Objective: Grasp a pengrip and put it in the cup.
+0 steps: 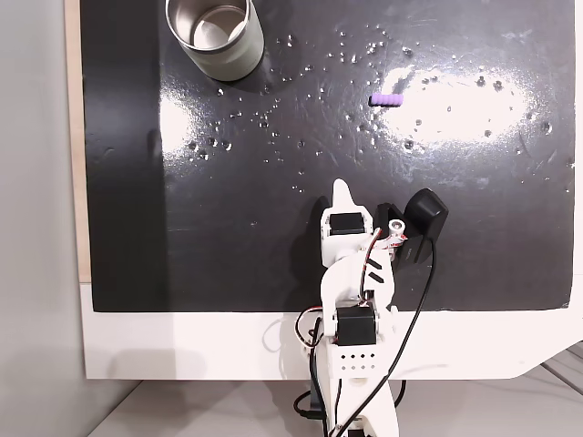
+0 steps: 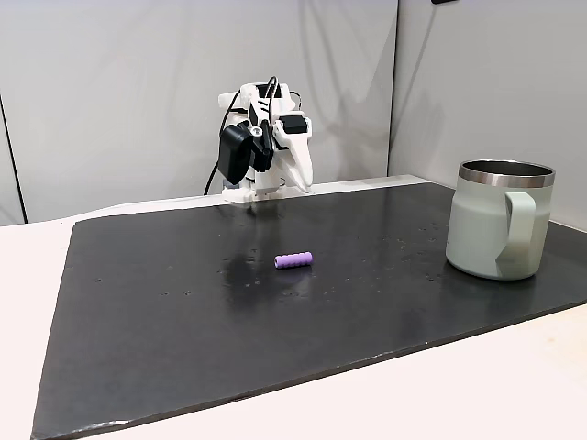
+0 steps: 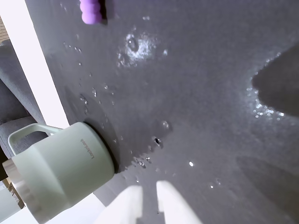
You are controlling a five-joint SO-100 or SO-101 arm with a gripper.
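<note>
Wrist view — ribbed purple pengrip (image 3: pixel 92 10), matte cup (image 3: pixel 60 170).

You see the cup (image 2: pixel 496 229) with a matt grey-green outer wall and a shiny bare-steel rim and inside; the pengrip (image 2: pixel 293 259) looks ribbed, rubbery, matt purple; the black mat (image 1: pixel 273 228) is glossy, droplet-speckled; the gripper (image 3: pixel 148 200) is smooth white plastic.

Black glossy mat (image 1: pixel 228 255) speckled with water droplets (image 1: pixel 264 118), white tabletop (image 1: pixel 182 346) beneath, grey wall panels (image 2: pixel 119 101) behind
</note>
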